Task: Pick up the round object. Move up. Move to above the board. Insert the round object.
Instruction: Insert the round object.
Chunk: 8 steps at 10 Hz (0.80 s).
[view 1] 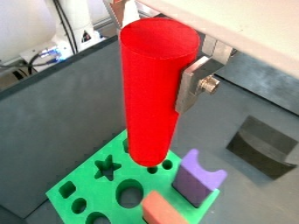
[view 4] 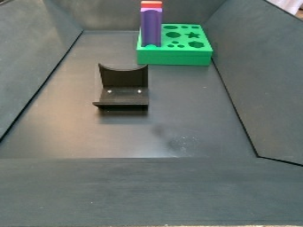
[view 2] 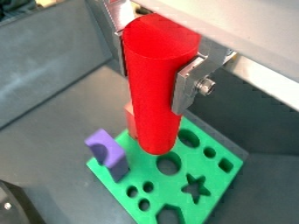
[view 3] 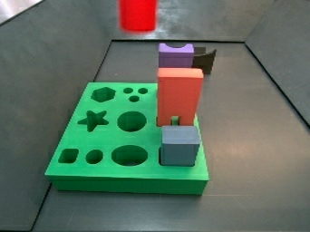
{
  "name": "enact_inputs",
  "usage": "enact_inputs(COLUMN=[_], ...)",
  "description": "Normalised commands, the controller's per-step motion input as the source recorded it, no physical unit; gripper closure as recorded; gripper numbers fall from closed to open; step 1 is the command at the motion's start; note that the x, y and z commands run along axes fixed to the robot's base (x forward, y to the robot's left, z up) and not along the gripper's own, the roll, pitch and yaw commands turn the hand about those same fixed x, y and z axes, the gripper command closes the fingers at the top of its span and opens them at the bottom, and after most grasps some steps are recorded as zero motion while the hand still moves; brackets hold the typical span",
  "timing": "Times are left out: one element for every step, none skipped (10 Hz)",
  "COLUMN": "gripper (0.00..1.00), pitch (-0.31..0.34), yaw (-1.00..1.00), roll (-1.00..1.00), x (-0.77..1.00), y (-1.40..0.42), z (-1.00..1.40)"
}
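High at the top of a side view, the tall bright red cylinder peg (view 3: 138,13) hangs above the thick green square board with shaped holes (view 3: 101,120). The jaws of the gripper (view 1: 163,74) are closed on the peg, a silver finger (view 1: 194,84) flat against its side. On the board stand a purple block (view 3: 177,54), a red-orange block (view 3: 180,95) and a grey-blue cube (view 3: 179,146).
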Motion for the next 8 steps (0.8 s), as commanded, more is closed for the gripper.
enact_inputs(gripper=[1.00, 1.00, 1.00, 1.00, 1.00, 1.00, 1.00, 1.00], pitch=[-0.076, -0.187, -0.189, -0.151, 0.000, 0.016, -0.099, 0.000], yaw=[0.13, 0.09, 0.00, -0.03, -0.14, -0.15, 0.00, 0.00], roll=[0.32, 0.19, 0.07, 0.01, 0.05, 0.01, -0.10, 0.04], x=[-0.01, 0.03, 0.03, 0.00, 0.00, 0.04, 0.00, 0.00], y=[-0.33, -0.21, -0.05, 0.00, 0.00, -0.01, -0.02, -0.06], z=[-0.35, -0.69, -0.84, -0.94, -0.70, -0.70, -0.53, -0.49])
